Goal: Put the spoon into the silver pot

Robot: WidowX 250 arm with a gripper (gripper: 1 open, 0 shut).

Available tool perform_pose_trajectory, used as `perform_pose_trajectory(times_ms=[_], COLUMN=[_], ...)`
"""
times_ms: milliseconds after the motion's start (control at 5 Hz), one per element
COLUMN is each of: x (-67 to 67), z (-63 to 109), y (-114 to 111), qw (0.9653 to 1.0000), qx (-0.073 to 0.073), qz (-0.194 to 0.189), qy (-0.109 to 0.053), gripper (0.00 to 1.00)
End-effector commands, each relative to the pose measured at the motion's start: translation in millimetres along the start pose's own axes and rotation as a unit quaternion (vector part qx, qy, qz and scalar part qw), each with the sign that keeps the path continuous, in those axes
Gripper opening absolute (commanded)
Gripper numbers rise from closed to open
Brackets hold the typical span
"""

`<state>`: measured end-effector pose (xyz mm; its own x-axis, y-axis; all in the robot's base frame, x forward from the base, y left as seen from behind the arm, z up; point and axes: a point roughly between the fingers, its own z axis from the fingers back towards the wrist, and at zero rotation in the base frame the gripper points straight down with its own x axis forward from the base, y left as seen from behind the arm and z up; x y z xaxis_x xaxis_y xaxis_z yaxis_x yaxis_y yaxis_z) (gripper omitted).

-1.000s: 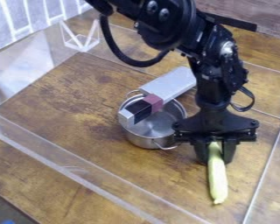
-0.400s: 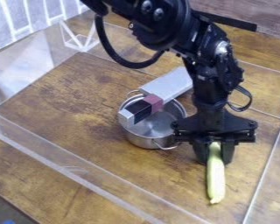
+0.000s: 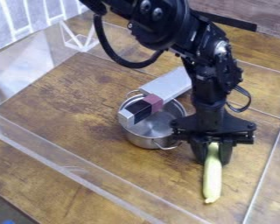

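Note:
The spoon (image 3: pixel 212 178) lies on the wooden table right of the pot, its pale yellow-green handle pointing toward the front; its upper end is hidden under the gripper. My gripper (image 3: pixel 213 147) points down over that upper end, and its black fingers look shut on the spoon. The silver pot (image 3: pixel 150 128) sits just left of the gripper, round and shiny with low walls. A grey rectangular block (image 3: pixel 161 94) with a maroon end rests tilted across the pot's rim.
A clear plastic wall (image 3: pixel 60 157) runs along the left and front of the wooden table (image 3: pixel 60 105). A transparent stand (image 3: pixel 81 35) is at the back left. The black arm (image 3: pixel 166 26) reaches in from the top.
The spoon's free end has swung slightly to the left as the gripper rolled a little. The gripper has stayed in place over the spoon.

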<state>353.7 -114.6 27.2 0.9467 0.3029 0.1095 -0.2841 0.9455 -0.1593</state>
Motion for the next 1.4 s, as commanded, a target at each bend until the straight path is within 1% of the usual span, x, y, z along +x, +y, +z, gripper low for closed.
perform_pose_trajectory(times_ms=[0,200,400,600,800,1000,1200], x=[18.4,24.0,31.1,39.4,36.8,25.6,19.3], z=[38.3,52.4,67.5,78.0,83.1,74.4,62.8], y=[-7,-8,-8,-27,-44,-57,-63], qw=[0.9988,0.9988,0.9984,0.9977,0.9972,0.9968,0.9965], qx=[-0.019,-0.023,-0.031,-0.039,-0.045,-0.05,-0.051], qz=[0.008,-0.006,-0.015,-0.028,-0.036,-0.041,-0.051], qy=[-0.043,-0.043,-0.045,-0.049,-0.049,-0.048,-0.042], gripper=[0.0,0.0,0.0,0.0,0.0,0.0,0.0])
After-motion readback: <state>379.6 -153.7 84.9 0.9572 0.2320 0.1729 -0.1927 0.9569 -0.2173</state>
